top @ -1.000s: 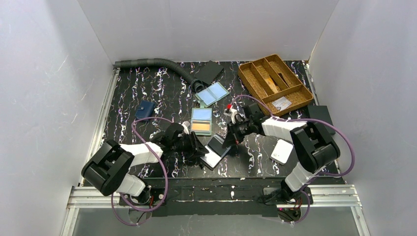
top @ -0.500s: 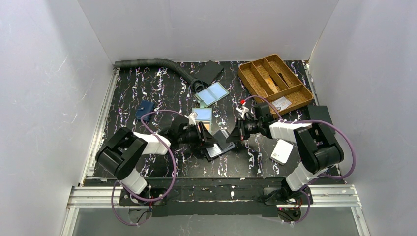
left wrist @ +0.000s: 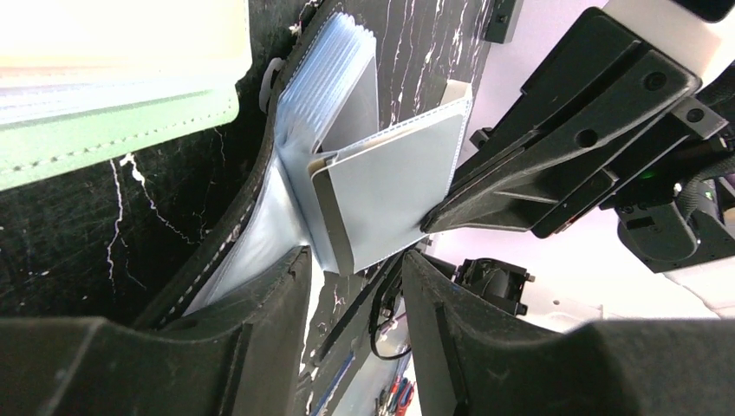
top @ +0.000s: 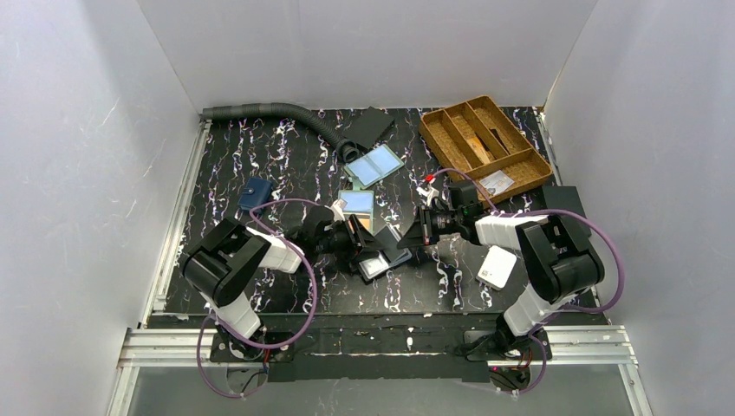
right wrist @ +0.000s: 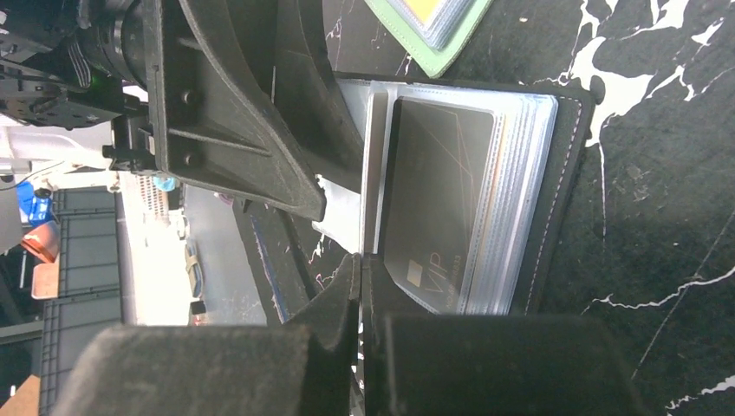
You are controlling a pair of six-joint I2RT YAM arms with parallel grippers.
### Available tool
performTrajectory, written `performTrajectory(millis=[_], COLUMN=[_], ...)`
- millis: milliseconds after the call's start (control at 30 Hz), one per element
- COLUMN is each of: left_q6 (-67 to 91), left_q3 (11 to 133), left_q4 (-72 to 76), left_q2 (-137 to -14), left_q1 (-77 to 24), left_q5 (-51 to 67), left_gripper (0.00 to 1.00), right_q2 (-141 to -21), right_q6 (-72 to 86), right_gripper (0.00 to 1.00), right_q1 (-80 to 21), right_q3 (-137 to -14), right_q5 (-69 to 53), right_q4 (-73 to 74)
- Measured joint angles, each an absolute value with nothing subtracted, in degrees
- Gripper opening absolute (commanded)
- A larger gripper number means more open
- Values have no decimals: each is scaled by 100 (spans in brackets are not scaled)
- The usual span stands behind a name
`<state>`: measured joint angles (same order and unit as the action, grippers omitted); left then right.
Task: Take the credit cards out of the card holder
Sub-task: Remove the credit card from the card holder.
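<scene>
The grey-green card holder [top: 356, 208] lies at mid table with a blue card [top: 355, 201] showing; my left arm covers its near half. Its green edge and an orange card [right wrist: 426, 9] show in the right wrist view. Just in front lies an open black booklet of clear sleeves [top: 382, 256] holding a black-grey VIP card [right wrist: 438, 199]. My right gripper [right wrist: 360, 260] is shut on one clear sleeve [left wrist: 390, 186], holding it upright. My left gripper [left wrist: 355, 286] is open, its jaws at the booklet's near edge, one on each side of the sleeve.
A wooden divided tray [top: 485, 143] stands at the back right, a grey hose [top: 277, 113] at the back. A pale blue bifold [top: 374, 165], a navy wallet [top: 255, 192], a white box [top: 497, 266] and a black box [top: 565, 201] lie around.
My left gripper has moved right and away from me, up to the black booklet. The booklet has shifted and one sleeve now stands up in my right gripper.
</scene>
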<state>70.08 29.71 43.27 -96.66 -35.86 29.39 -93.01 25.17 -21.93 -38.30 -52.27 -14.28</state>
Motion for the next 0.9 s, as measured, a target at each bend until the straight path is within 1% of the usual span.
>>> performTrajectory(millis=[133, 333, 633, 667, 700, 800, 900], left_q6=[7122, 7400, 7891, 7940, 8055, 8191, 8228], left_q3=[2917, 2875, 2563, 2539, 2480, 2397, 2342], left_q4=[4622, 5251, 6359, 6471, 6753, 7094, 7122], left_q2=[-9782, -10116, -10549, -10602, -10733, -10829, -10853], left_q1=[-3586, -3586, -3586, -3586, -3586, -3581, -3579], left_q5=[2921, 2897, 2788, 2783, 2770, 2718, 2630], left_gripper=[41, 33, 31, 30, 27, 23, 23], right_q2=[-9393, -9424, -9723, -9749, -9782, -9815, -10077], right_q6=[2681, 2891, 3094, 3109, 3109, 2856, 2495], right_gripper=[1, 1, 1, 1, 1, 1, 1], right_q1=[-2176, -2176, -2134, -2132, -2130, -2091, -2102], right_q3=[-3769, -3758, -3758, -3760, -3760, -3852, -4062], right_q5=[-5352, -5468, -5592, -5599, -5610, -5513, -5398], right_q4=[-1575, -1785, -1951, -1951, -1951, -1649, -1188])
